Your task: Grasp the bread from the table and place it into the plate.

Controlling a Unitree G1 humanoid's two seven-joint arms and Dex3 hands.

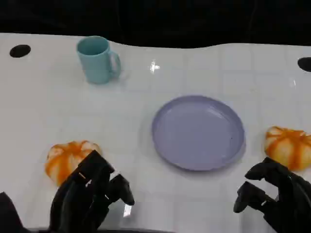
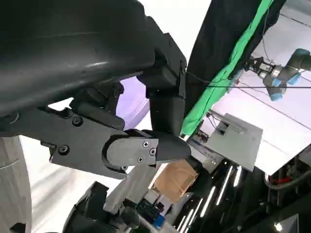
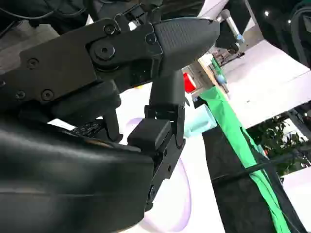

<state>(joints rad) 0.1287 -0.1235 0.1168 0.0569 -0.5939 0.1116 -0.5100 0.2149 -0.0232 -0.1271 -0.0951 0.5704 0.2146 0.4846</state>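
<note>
2 pieces of bread lie on the white desk [image 1: 43, 121], one on each side of the purple plate [image 1: 198, 132]. The left bread [image 1: 68, 159] sits just beyond the left hand [image 1: 90, 196], well below its fingertips. The right bread [image 1: 289, 146] lies just past the right hand [image 1: 274, 194]. Both hands hold nothing, fingers loosely curled and apart. Each hand looks equally near its own bread; both breads are round, with no clear long axis.

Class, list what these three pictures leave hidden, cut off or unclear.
- Left bread: its near side is hidden by the left hand in the head view.
- Right bread: cut off by the picture's edge.
- Right hand: partly cut off by the frame.
- Plate: in the left wrist view, mostly hidden behind the hand.
</note>
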